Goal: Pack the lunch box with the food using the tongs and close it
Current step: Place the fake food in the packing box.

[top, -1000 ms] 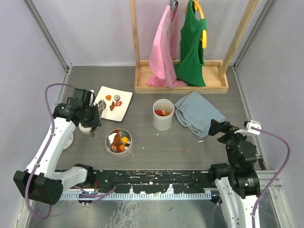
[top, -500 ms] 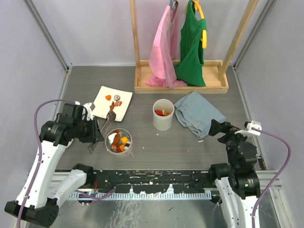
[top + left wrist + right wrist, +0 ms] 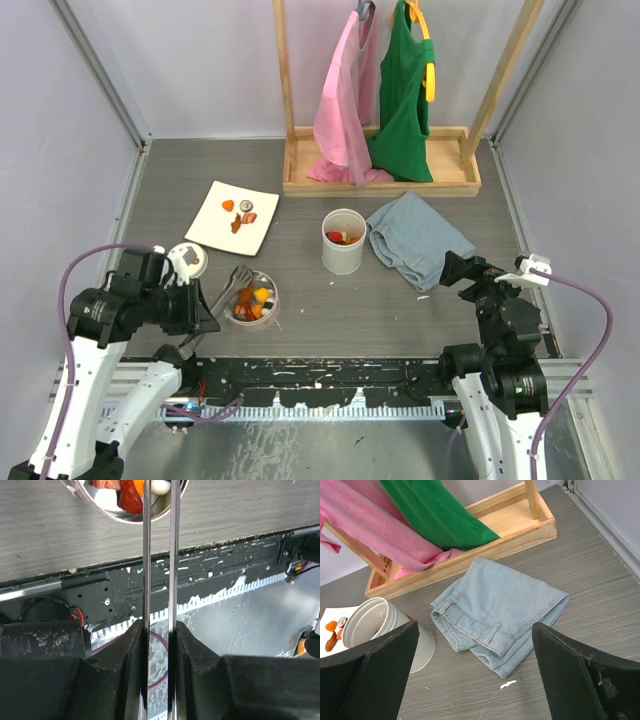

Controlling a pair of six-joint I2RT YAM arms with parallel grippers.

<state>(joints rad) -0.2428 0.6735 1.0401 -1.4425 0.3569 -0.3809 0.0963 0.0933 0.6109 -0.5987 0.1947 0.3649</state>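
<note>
My left gripper (image 3: pixel 197 308) is shut on the slim grey metal tongs (image 3: pixel 226 290), near the table's front left. In the left wrist view the two thin arms of the tongs (image 3: pixel 146 555) run up from between my fingers (image 3: pixel 132 645) to the round metal lunch box (image 3: pixel 107 511). Their tips are cut off by the top edge. The lunch box (image 3: pixel 274 306) holds orange, red and dark food (image 3: pixel 252 299). More food (image 3: pixel 237 223) lies on the white plate (image 3: pixel 215 228). My right gripper (image 3: pixel 475 680) stands open above the table at the right, holding nothing.
A round white lid-like disc (image 3: pixel 188 258) lies left of the lunch box. A white cup (image 3: pixel 343 255) with food in it stands mid-table. Folded jeans (image 3: pixel 415 238) lie to its right. A wooden rack (image 3: pixel 380 175) with pink and green clothes stands at the back.
My left arm has drawn back toward the near edge with the tongs. Their tips have moved from the plate to over the lunch box. The right arm has not moved.
</note>
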